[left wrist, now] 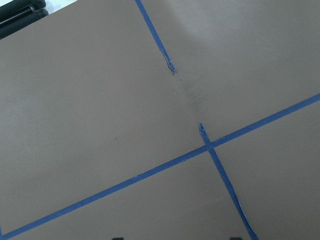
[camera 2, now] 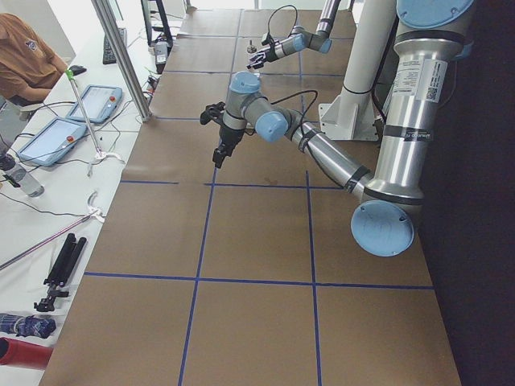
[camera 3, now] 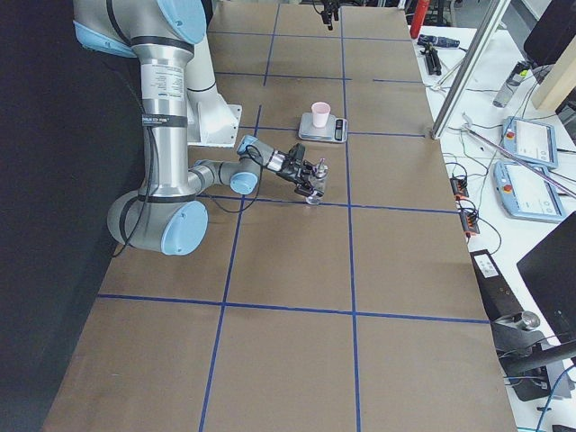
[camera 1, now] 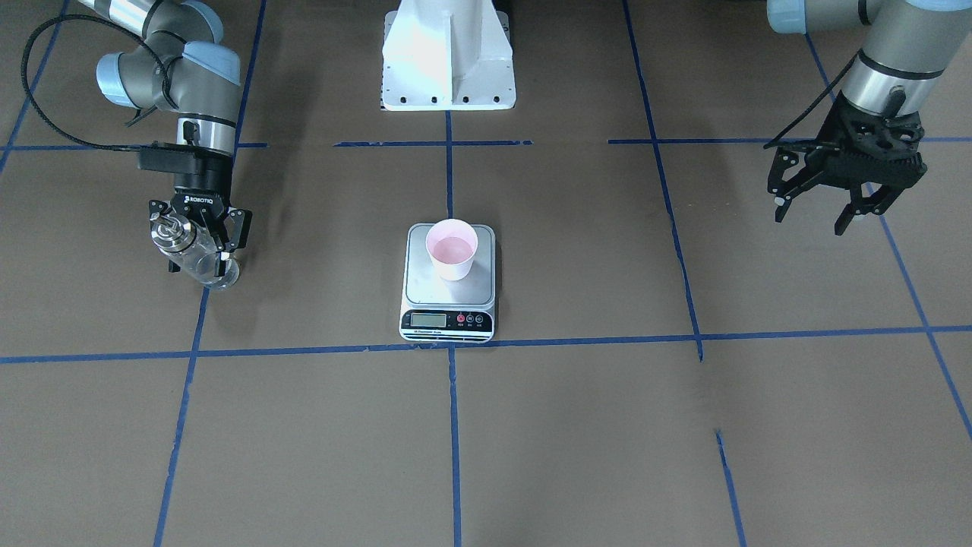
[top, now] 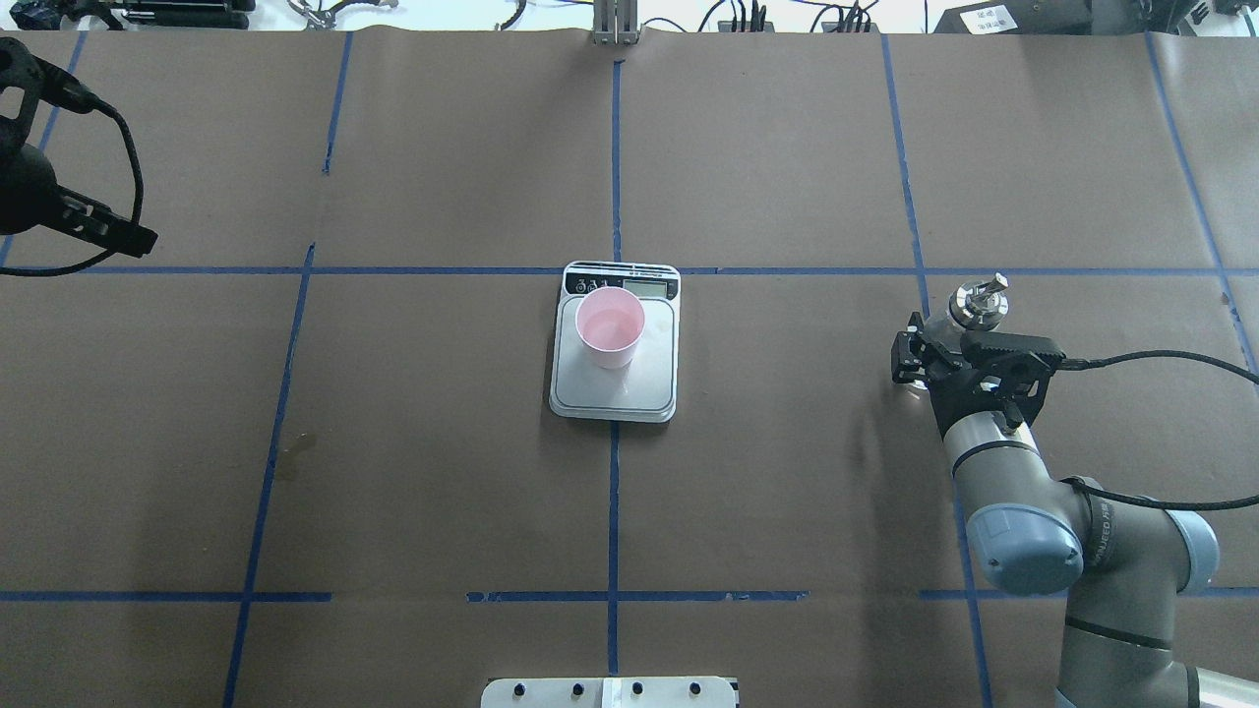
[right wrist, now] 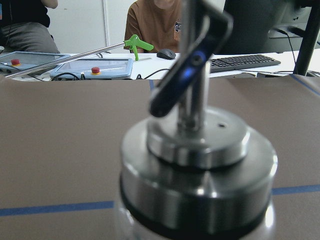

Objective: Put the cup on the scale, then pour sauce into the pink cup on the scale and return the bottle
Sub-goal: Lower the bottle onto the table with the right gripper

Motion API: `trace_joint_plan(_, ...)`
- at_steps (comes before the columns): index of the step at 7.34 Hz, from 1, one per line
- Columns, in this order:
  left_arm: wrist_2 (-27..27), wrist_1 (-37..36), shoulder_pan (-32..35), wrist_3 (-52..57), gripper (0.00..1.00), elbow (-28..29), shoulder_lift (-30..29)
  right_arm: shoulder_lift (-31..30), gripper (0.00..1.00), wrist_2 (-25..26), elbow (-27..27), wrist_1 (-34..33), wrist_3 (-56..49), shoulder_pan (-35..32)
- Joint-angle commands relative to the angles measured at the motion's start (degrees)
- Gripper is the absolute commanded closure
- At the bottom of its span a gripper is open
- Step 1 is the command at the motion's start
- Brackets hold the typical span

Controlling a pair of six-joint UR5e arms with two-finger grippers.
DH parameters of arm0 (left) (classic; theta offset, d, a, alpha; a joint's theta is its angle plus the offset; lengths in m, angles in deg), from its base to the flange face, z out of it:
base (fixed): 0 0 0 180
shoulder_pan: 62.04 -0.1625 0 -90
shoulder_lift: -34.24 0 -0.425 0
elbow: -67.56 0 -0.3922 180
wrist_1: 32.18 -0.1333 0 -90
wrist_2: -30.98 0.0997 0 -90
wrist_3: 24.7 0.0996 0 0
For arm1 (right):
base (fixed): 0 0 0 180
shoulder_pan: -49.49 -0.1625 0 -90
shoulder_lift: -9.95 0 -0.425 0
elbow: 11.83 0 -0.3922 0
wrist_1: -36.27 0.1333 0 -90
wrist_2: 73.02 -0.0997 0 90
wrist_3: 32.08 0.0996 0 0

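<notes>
While the right gripper (camera 1: 199,254) opens to let go of the bottle (camera 1: 206,267), upright on the table (camera 1: 607,456), the pink cup (camera 1: 452,249) stands on the scale (camera 1: 448,300) at centre. The left gripper (camera 1: 818,207) hangs wide open and empty. Blue tape lines (camera 1: 456,425) cross brown paper. Beyond are tablets (right wrist: 95,65) and seated people (right wrist: 160,20).

Small pale pink cup (camera 1: 452,249), tapered, stands upright about mid-platform on scale (camera 1: 425,287) — contents not clear from here. That scale sits at centre of worktop (camera 1: 531,425): silver platform, black panel with LCD and round buttons, one red, panel on side away from robot. Clear glass bottle (camera 1: 190,254) with silver pourer cap is well off to robot's right — right claw opening round its body, roughly upright, base on worktop. Its sauce can't be made out.
</notes>
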Motion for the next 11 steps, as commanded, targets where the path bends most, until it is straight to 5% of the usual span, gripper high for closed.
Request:
trace_joint_plan(1, -0.03, 0.00, 0.00, 0.00, 0.23, 0.09, 0.00, 0.00, 0.00, -0.06, -0.09, 0.03, -0.22, 0.03)
trace_joint_plan(4, -0.03, 0.00, 0.00, 0.09, 0.23, 0.00, 0.00, -1.48, 0.00, -0.06, 1.04, 1.33, -0.22, 0.03)
trace_joint_plan(6, -0.12, 0.00, 0.00, 0.00, 0.23, 0.00, 0.00, -5.96, 0.00, -0.07, 1.75, 8.95, -0.22, 1.43)
trace_joint_plan(11, -0.12, 0.00, 0.09, 0.00, 0.23, -0.18, 0.09, -5.63, 0.00, 0.37, 3.76, 9.43, -0.13, 4.15)
